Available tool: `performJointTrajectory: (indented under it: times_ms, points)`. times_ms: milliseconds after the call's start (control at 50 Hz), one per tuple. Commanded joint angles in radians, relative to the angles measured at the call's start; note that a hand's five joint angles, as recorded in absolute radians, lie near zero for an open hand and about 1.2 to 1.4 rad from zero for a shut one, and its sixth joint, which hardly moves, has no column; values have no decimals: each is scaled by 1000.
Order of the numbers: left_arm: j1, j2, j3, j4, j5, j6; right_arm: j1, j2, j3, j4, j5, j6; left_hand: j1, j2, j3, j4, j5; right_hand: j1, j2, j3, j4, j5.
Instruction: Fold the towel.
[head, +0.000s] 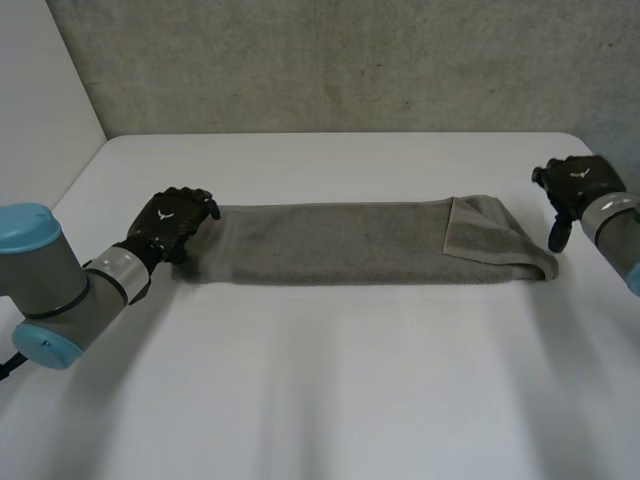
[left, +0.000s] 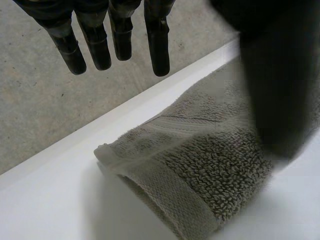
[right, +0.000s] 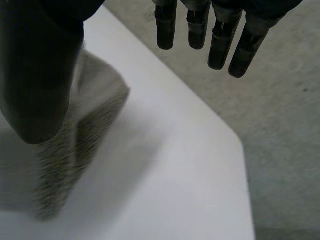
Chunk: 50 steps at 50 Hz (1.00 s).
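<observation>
The setting looks like a robotics lab or test cell, not a home. A bare white table carries a grey towel. The left arm and right arm, 2 grey machine arms, reach over the table's sides. A grey concrete wall stands behind the table, and a plain white wall stands at its left.

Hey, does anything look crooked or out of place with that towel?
The towel lies as a long strip, but its end near the right hand has a flap turned back at a slant, so that end looks uneven. The end by the left hand is raised off the table. Nothing is spilled.
</observation>
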Motion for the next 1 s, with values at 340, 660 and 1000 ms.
performJointTrajectory:
  times_ms: [340,660,1000]
  points:
    - [-15,-57,24,1,-54,0,-4,189,-25,-153,29,32,-6,-4,-7,-10,14,-63,-78,-71,-86,-63]
    - [-15,-60,19,0,-54,0,-30,175,-36,-202,152,259,3,5,2,-1,22,-63,-78,-71,-86,-63]
    - [-19,-75,17,-46,-57,5,-20,174,-21,-144,129,248,188,190,186,183,207,-53,-69,-61,-76,-53]
